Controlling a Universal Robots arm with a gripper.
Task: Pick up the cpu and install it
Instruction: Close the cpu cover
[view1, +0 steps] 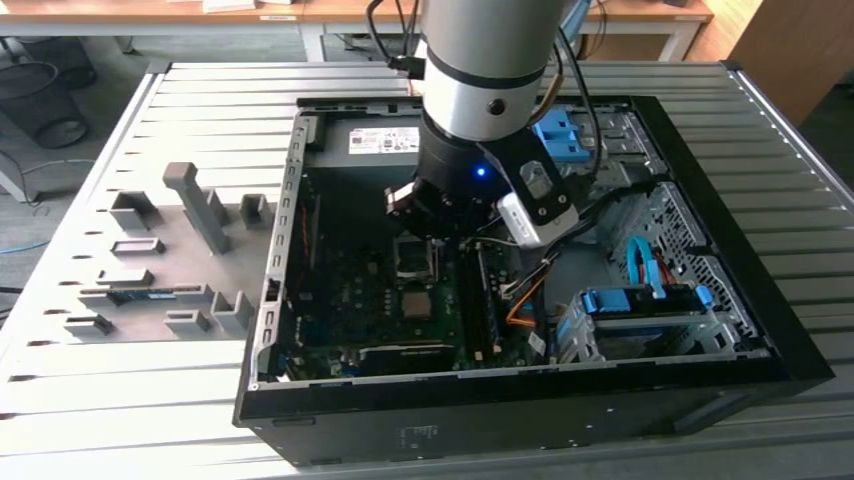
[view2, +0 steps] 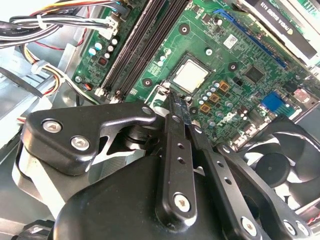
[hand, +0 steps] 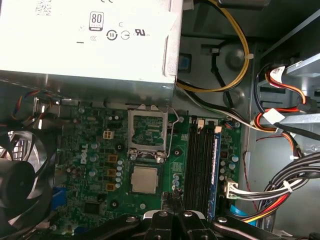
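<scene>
The cpu (hand: 145, 179) is a small square chip with a silver-grey top. It lies flat in its socket on the green motherboard (hand: 95, 165), also seen as the cpu (view2: 190, 76) and the cpu (view1: 416, 303). The silver socket frame (hand: 147, 129) stands flipped open beside it. My gripper (view2: 179, 111) hangs just above the board, a short way off the chip's edge toward the memory slots. Its black fingers (hand: 165, 219) are shut together with nothing between them. In the exterior view the gripper (view1: 438, 232) is inside the open computer case.
A grey power-supply box (hand: 90, 40) overhangs the board beyond the socket frame. Long memory slots (hand: 200, 160) run beside the chip, and a black fan (hand: 20, 185) sits on the other side. Bundled cables (hand: 280, 125) cross the case. A grey parts fixture (view1: 160, 250) lies at the exterior view's left.
</scene>
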